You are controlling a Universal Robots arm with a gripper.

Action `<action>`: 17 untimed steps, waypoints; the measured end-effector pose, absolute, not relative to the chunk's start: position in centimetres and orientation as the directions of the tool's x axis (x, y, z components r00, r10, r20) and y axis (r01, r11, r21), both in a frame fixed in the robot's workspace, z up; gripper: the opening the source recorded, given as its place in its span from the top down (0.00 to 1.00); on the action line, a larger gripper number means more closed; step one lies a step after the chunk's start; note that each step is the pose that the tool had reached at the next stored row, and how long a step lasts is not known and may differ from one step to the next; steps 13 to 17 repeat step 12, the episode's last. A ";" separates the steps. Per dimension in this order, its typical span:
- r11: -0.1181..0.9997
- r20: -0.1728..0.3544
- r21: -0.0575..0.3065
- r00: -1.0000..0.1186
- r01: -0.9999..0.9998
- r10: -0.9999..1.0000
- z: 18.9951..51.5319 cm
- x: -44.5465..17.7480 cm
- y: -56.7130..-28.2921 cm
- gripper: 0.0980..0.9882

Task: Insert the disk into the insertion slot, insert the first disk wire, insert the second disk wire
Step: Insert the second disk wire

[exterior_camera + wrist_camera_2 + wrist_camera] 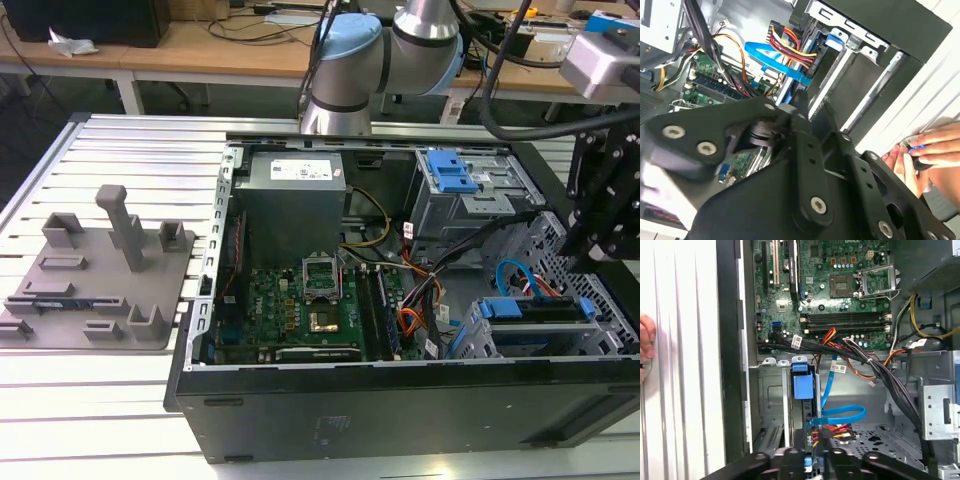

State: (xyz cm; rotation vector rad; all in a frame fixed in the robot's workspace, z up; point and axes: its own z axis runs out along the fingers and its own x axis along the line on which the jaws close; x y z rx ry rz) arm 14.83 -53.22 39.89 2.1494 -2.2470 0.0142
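Observation:
The disk point(530, 310), edged by its blue carrier point(802, 385), sits inside the insertion slot point(610, 325), a grey perforated cage at the case's front corner on the exterior view's right. A flat blue wire point(840, 415) loops to the disk's rear end. A red, yellow and black wire bundle point(832, 430) ends at the same spot. My gripper point(583, 252) hangs just above that end of the disk, close over the two wires point(814, 105). In the second wrist view the blue wire point(775, 57) runs down to a point just beyond the gripper's tips.
The larger grey bay with a blue latch point(450, 175) stands behind the cage. The motherboard point(310, 310) and power supply point(295, 200) fill the case's left. A person's hand point(930, 150) rests outside the case wall. A grey fixture plate point(100, 280) lies on the slatted table.

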 end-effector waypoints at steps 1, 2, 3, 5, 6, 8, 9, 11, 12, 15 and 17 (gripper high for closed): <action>0.045 0.030 0.015 -0.044 -0.999 -0.999 39.9 14.8 -53.2 0.87; 0.045 0.030 0.015 -0.044 -0.999 -0.999 39.9 14.8 -53.2 0.94; 0.045 0.030 0.015 -0.044 -0.999 -0.999 39.9 14.8 -53.2 0.99; 0.045 0.030 0.015 -0.044 -0.999 -0.999 39.9 14.8 -53.2 0.99; 0.045 0.030 0.015 -0.044 -0.999 -0.999 39.9 14.8 -53.2 0.99; 0.045 0.030 0.015 -0.044 -0.999 -0.999 39.9 14.8 -53.2 0.99; 0.045 0.030 0.015 -0.044 -0.999 -0.999 39.9 14.8 -53.2 0.99; 0.045 0.030 0.015 -0.044 -0.999 -0.999 39.9 14.8 -53.2 0.99; 0.045 0.030 0.015 -0.044 -0.999 -0.999 39.9 14.8 -53.2 0.99; 0.045 0.030 0.015 -0.044 -0.999 -0.999 39.9 14.8 -53.2 0.99; 0.045 0.030 0.015 -0.044 -0.999 -0.999 39.9 14.8 -53.2 0.99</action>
